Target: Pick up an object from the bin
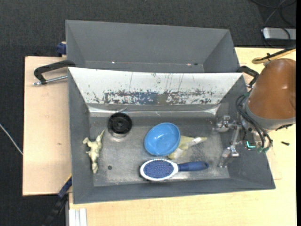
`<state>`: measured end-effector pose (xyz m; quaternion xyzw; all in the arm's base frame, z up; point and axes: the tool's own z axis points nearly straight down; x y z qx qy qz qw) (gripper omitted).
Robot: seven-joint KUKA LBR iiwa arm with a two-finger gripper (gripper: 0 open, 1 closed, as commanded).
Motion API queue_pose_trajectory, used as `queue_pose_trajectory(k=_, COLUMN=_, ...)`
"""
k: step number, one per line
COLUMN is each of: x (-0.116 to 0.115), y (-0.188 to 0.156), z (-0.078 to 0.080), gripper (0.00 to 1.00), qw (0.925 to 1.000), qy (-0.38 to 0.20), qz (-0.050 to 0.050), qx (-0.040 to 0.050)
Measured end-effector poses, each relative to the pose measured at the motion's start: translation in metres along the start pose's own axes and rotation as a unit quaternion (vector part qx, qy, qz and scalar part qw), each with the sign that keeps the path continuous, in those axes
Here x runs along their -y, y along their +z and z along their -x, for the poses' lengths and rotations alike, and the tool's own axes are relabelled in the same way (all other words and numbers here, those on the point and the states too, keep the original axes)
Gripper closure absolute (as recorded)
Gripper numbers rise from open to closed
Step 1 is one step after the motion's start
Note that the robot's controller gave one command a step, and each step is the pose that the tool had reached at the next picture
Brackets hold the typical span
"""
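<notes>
Gripper: claw (225,141) low at the right end of the bin (141,44), fingers spread, nothing between them.
Nearest thing: blue hairbrush (170,168) on the floor along the front wall, just left of the claw.
Long axis: left to right, handle end toward the claw, bristle head away.
Behind brush: blue bowl (162,138).

I see fairly bright, even light from above, and the back wall (155,81) of the bin (79,140) at twelve o'clock glares almost white. The floor (123,160) toward six o'clock reads dimmer, with only soft, faint shadows.
</notes>
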<state>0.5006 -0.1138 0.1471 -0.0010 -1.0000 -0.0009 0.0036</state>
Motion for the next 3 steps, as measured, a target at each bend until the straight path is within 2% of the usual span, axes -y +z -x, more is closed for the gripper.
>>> queue_pose_trajectory(k=1, x=-0.059, y=0.078, z=0.012, gripper=0.00, qw=0.9989, qy=-0.047, qz=-0.001, qx=0.0037)
queue_pose_trajectory(k=2, x=-0.058, y=0.075, z=0.013, gripper=1.00, qw=0.9989, qy=-0.046, qz=-0.001, qx=0.0056)
queue_pose_trajectory(k=3, x=-0.078, y=-0.054, z=0.015, gripper=1.00, qw=0.9975, qy=-0.070, qz=-0.002, qx=0.0100)
